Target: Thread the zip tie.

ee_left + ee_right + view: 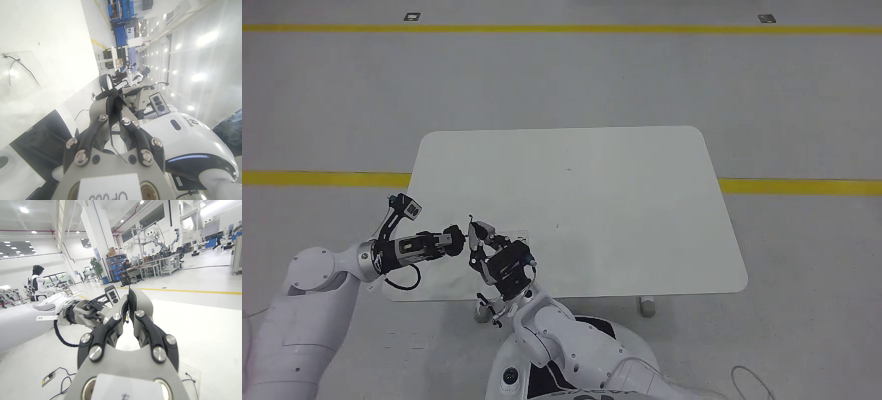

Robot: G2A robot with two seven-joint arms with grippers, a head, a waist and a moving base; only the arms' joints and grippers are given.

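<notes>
In the lower left of the top view, the left gripper and the right gripper meet over the near edge of the white rounded table. The wrist views show up close the thin black plastic zip tie. Both grippers are squeezed shut on it. The left wrist view also shows a spare black zip tie lying on a clear plastic sheet.

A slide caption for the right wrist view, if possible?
Right gripper pinches a thin black zip tie above the white table.
</notes>
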